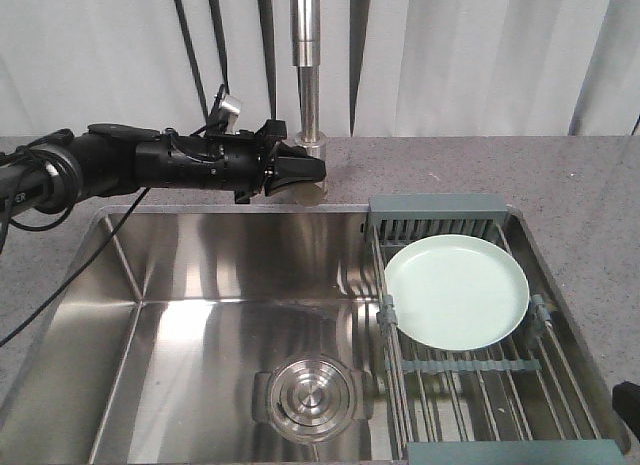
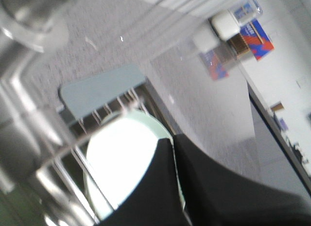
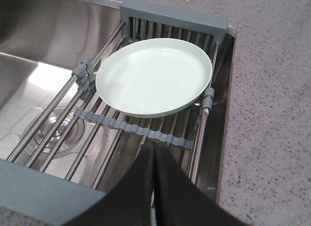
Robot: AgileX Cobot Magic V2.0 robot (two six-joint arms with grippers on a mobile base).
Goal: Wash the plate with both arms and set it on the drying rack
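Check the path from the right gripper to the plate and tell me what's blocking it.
Nothing visible blocks it. In the right wrist view the right gripper, fingers together, faces the plate across bare rods of the drying rack. The plate lies flat on the rack, over the sink, with nothing on it.

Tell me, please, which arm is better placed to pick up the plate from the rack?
Probably the right: its claw sits close over the rack, facing the plate. The left claw is off by the tap.
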